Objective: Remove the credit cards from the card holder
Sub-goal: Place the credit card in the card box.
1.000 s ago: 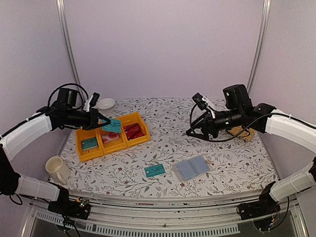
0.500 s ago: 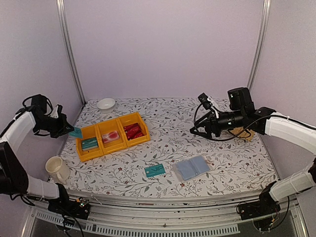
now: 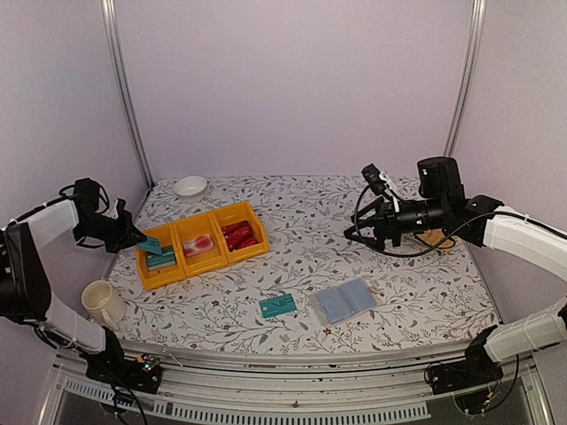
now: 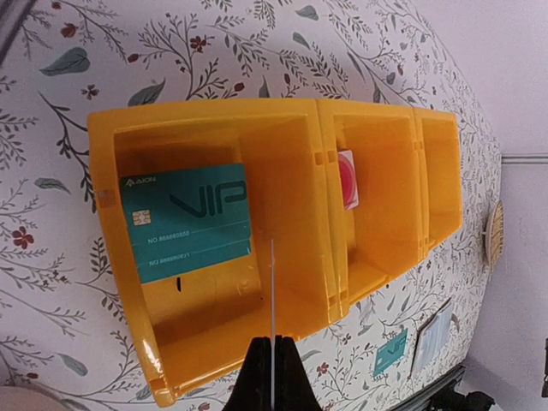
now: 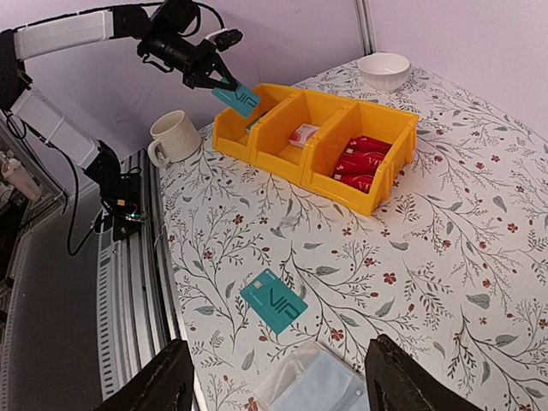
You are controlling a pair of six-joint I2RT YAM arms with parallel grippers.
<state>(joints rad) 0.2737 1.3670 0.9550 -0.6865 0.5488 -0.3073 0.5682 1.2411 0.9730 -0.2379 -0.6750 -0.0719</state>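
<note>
Left wrist view alone: shows the left gripper (image 4: 272,355) clenched on a teal card (image 4: 272,282) seen edge-on, over the left compartment of the yellow bins (image 4: 214,113), where a second teal card (image 4: 187,223) lies flat. Top external: places the card holder (image 3: 345,301) flat at the near middle of the table (image 3: 399,292), a loose teal card (image 3: 277,305) just left of it, and the right gripper (image 3: 354,233) far right, fingers spread, grasping nothing. Half a second earlier: left gripper beyond the table's left edge; now back at the bins' left end.
</note>
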